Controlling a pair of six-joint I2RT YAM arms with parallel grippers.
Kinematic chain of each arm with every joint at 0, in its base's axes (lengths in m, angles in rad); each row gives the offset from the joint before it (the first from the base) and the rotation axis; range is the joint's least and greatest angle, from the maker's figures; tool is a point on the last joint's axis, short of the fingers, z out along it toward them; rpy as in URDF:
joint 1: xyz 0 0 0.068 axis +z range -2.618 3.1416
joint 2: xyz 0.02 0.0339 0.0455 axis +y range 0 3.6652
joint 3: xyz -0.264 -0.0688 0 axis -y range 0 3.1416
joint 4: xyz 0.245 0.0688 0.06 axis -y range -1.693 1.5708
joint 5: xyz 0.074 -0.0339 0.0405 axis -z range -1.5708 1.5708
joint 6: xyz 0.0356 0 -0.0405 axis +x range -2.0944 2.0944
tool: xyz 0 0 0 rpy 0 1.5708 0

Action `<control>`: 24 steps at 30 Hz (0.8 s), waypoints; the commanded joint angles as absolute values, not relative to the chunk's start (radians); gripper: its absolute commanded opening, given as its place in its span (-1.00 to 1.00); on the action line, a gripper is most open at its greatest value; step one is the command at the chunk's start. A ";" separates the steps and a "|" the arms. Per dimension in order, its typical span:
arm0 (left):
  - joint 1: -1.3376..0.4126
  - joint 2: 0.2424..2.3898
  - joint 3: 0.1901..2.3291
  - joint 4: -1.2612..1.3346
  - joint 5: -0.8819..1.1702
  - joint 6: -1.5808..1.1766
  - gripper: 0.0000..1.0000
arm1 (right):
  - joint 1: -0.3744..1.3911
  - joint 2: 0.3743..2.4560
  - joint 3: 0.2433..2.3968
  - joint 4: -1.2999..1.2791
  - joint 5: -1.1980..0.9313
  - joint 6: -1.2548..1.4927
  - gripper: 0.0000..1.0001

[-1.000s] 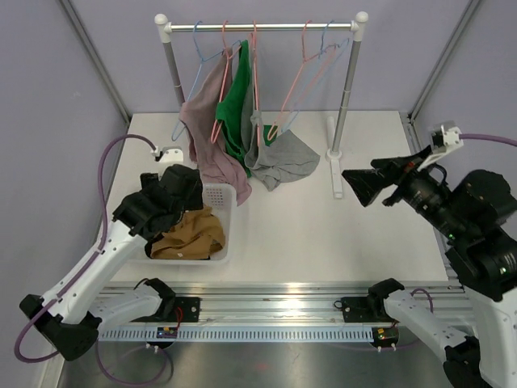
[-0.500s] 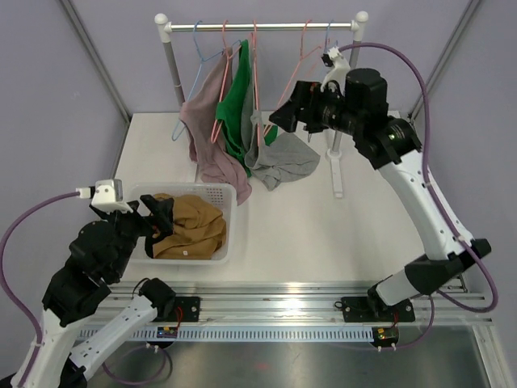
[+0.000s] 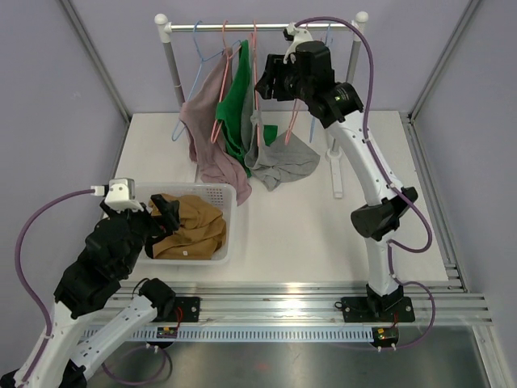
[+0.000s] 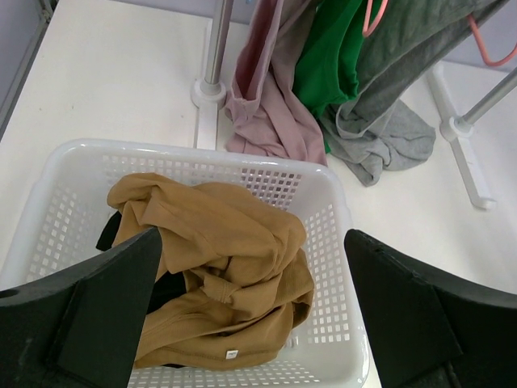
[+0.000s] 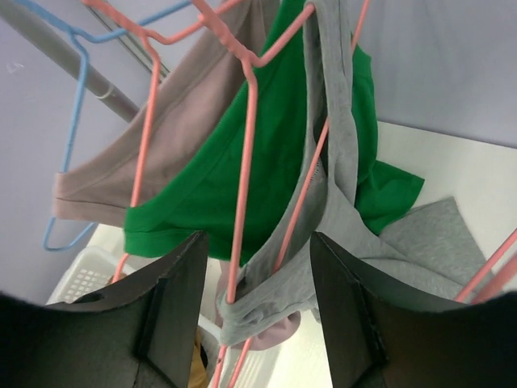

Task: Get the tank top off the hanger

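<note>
Three tank tops hang on the rack: mauve, green and grey, the grey one trailing onto the table. My right gripper is up at the rail. In the right wrist view it is open, and the grey tank top's strap and a pink hanger sit between the jaws without touching them. The green top hangs just behind. My left gripper hovers open over the basket, and in its own wrist view it holds nothing.
A white basket at the front left holds a tan garment over something black. The rack's rail also carries bare blue and pink hangers. Its right post stands on the table to the right of the grey top.
My right arm swung from the right side up to the rail and its jaws narrowed around the grey strap. My left arm rose a little over the basket with its jaws open.
</note>
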State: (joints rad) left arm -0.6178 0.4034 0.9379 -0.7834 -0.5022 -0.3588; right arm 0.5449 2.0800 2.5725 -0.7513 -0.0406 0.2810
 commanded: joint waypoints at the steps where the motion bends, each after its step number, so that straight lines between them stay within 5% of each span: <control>1: -0.614 0.439 0.934 -0.749 -0.483 -0.351 0.98 | 0.571 2.092 2.622 -0.755 0.020 0.244 0.20; 13: -0.612 0.453 0.930 -0.747 -0.446 -0.348 0.98 | 0.607 2.189 2.648 -0.712 0.158 0.167 -0.13; 19: -0.612 0.460 0.928 -0.746 -0.439 -0.347 0.98 | 0.609 2.204 2.648 -0.707 0.176 0.156 -0.88; 24: -0.612 0.471 0.928 -0.747 -0.430 -0.345 0.98 | 0.607 2.166 2.632 -0.692 0.210 0.167 -1.00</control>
State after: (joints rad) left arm -0.6155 0.4534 0.9375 -0.7834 -0.4553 -0.3588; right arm 0.6033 2.2024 2.6152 -0.7486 0.1581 0.1722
